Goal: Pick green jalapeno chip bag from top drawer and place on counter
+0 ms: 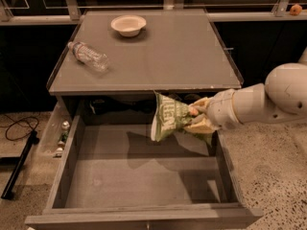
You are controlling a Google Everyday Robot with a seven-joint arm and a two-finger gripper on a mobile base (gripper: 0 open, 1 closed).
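Pinching the green jalapeno chip bag tight between the fingers of the gripper — holding it up over the top drawer, right by the counter edge, likely for clearing the lip.

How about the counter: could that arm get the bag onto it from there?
Probably yes. The end effector holds the green jalapeno chip bag above the top drawer, just in front of the counter, with bowl and bottle further back.
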